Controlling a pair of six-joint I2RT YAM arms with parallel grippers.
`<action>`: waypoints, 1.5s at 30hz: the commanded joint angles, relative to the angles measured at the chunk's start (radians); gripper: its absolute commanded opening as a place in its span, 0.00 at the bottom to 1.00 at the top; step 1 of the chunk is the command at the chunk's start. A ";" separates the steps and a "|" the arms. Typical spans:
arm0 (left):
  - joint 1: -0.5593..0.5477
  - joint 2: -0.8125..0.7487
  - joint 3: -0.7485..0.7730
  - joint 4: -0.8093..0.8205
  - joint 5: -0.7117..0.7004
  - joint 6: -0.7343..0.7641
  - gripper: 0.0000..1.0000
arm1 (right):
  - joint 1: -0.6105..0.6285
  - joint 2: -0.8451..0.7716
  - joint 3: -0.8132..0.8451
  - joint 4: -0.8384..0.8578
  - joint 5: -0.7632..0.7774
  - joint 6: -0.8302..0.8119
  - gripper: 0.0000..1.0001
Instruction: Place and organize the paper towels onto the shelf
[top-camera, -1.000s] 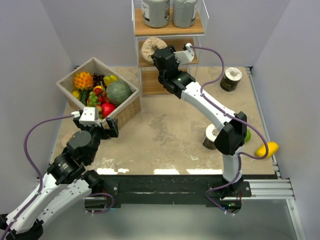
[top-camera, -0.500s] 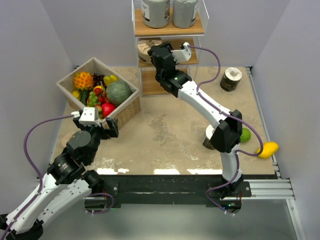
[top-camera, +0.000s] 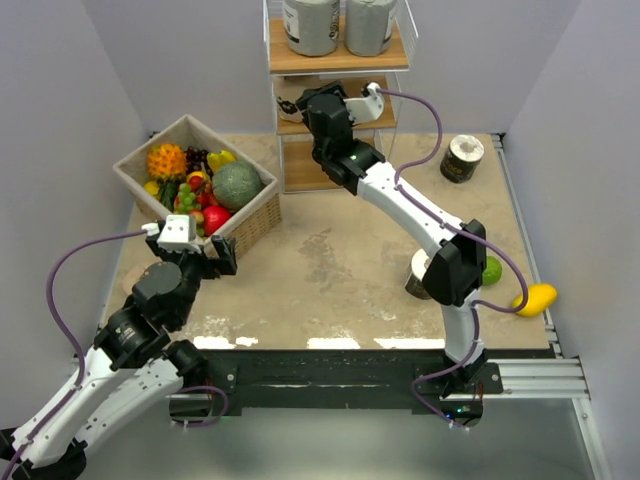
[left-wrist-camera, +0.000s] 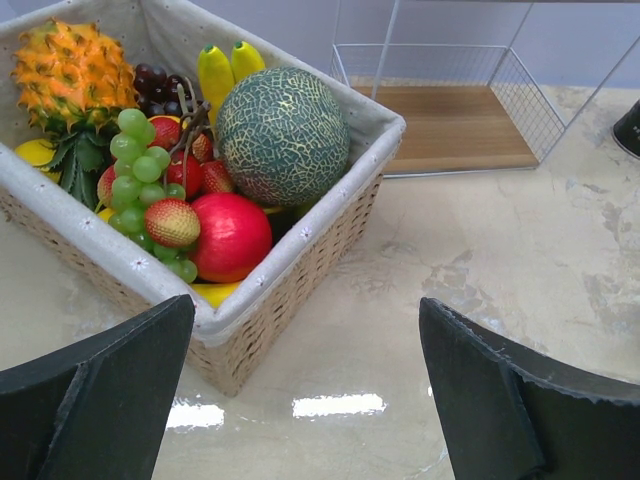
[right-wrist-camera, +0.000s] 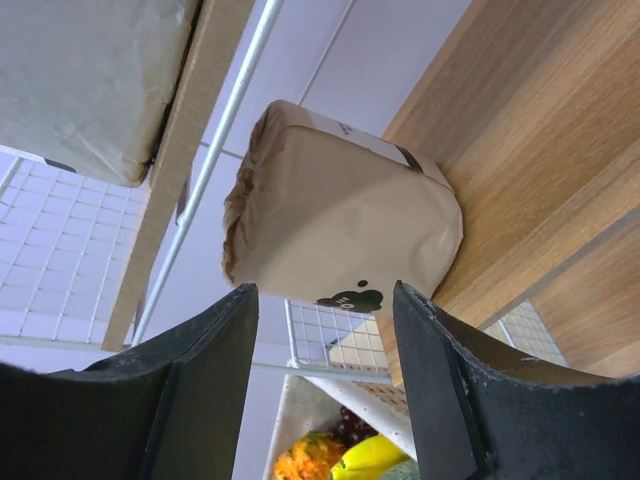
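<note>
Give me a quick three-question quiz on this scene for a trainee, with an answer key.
1. True or false: the left gripper holds a roll.
2. Which tier of the shelf holds the tan roll? A top, B middle, C bottom.
3. How many grey rolls stand on the top tier?
Key: 1 false, its jaws are open and empty; 2 B; 3 two.

- The left arm (top-camera: 130, 340) is folded at the near left, with its wrist aimed far and slightly right.
- The left gripper (left-wrist-camera: 307, 330) has its jaws spread wide.
- The right arm (top-camera: 420, 215) is stretched far and leftward from its base.
- The right gripper (right-wrist-camera: 325, 300) is held high, with its fingers parted.
</note>
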 joint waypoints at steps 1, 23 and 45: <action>-0.001 0.004 0.004 0.025 -0.034 -0.025 1.00 | -0.001 -0.129 -0.071 0.017 -0.003 -0.017 0.60; 0.087 0.412 0.387 -0.666 -0.422 -0.859 0.92 | 0.143 -0.643 -0.794 -0.035 -0.376 -0.413 0.63; 0.950 0.641 0.444 -0.810 -0.080 -0.847 0.89 | 0.145 -1.001 -1.102 -0.022 -0.475 -0.454 0.67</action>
